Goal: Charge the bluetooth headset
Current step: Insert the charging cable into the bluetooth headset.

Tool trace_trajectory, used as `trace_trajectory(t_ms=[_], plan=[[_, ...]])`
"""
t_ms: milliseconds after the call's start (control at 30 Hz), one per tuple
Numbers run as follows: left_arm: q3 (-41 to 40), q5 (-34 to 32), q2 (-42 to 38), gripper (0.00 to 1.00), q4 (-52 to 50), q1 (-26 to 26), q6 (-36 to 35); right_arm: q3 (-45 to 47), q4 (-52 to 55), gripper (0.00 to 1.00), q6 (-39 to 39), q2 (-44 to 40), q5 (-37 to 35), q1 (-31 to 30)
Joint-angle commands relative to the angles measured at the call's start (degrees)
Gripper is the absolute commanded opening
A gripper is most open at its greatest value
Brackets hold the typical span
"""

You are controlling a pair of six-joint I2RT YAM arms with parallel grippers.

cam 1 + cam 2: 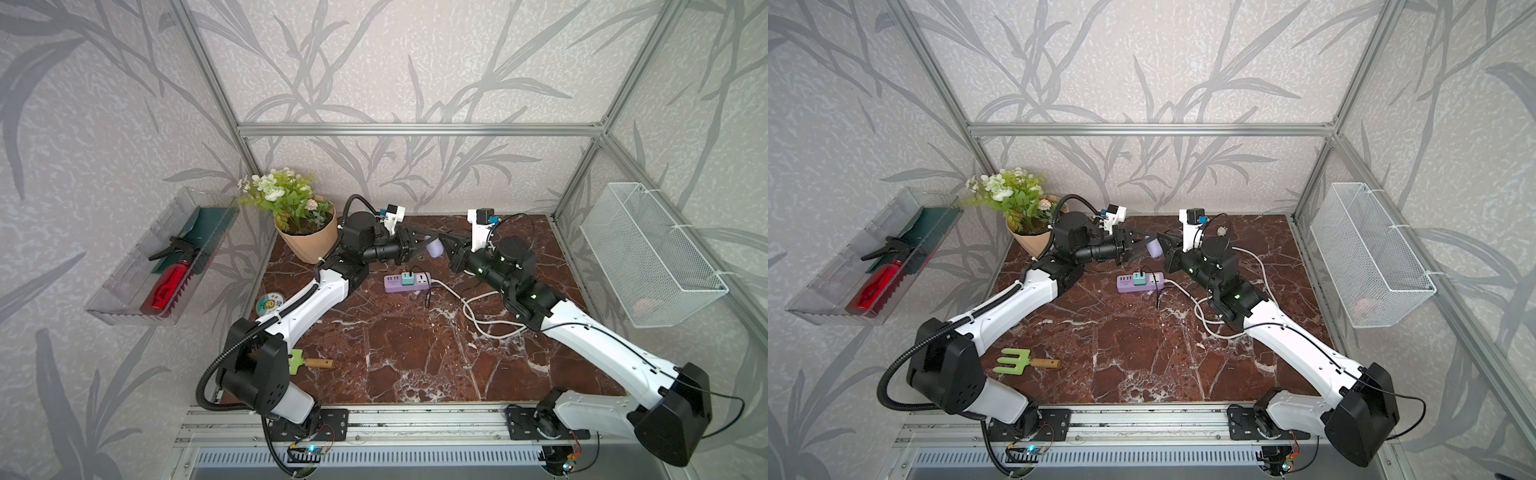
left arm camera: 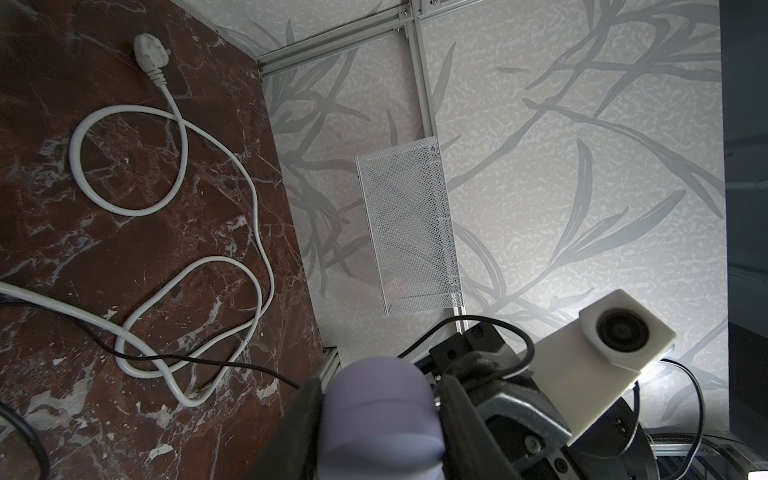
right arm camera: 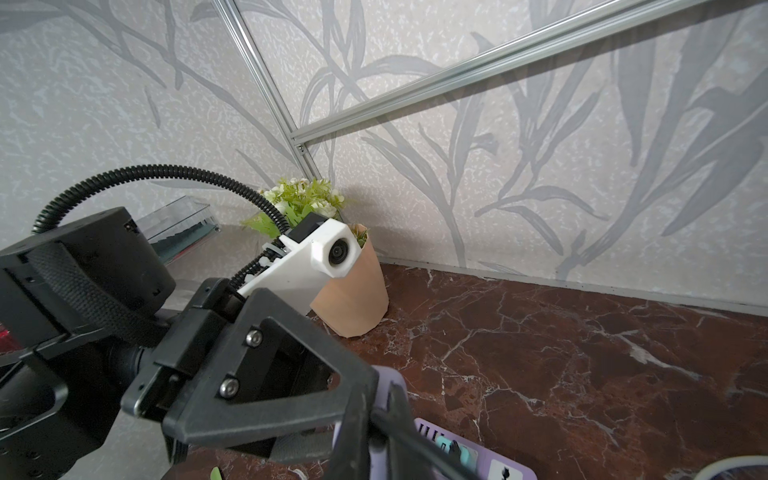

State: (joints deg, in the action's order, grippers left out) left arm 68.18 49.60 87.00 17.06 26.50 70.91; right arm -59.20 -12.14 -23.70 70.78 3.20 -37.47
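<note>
Left tool, half closed, clamps the lavender headset case in mid-air over the desk, frame centre in both top views, probably steadying it for the right tool, pinched shut beside it; its contents unclear.

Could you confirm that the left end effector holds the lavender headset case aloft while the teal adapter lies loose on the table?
Not quite: the teal adapter is not loose; it is plugged into the purple power strip, as both top views show. The left end effector does hold the lavender headset case aloft.
</note>
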Motion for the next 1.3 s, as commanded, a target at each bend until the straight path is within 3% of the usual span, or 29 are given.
trace_trajectory(t_ms=[0,267,567,800,1267], plan=[[4.59,4.36,-2.97,0.00,8.96,1.15,0.32,0.59,13.31,0.00,-1.26,2.43,-1.42,-0.68],[5.28,4.97,-2.49,0.00,9.22,0.96,0.45,-0.06,12.02,0.00,0.51,3.16,-1.38,-2.08],[6.33,5.58,-1.93,0.00,9.22,0.92,0.35,4.06,6.64,0.00,1.46,5.30,5.25,-3.31],[6.08,5.68,-1.94,0.00,8.99,0.91,0.29,2.07,10.88,0.00,4.89,6.30,6.06,-3.31],[8.28,6.55,-1.88,0.00,7.64,0.92,-0.69,8.49,7.83,0.00,-1.08,7.94,7.91,-3.66]])
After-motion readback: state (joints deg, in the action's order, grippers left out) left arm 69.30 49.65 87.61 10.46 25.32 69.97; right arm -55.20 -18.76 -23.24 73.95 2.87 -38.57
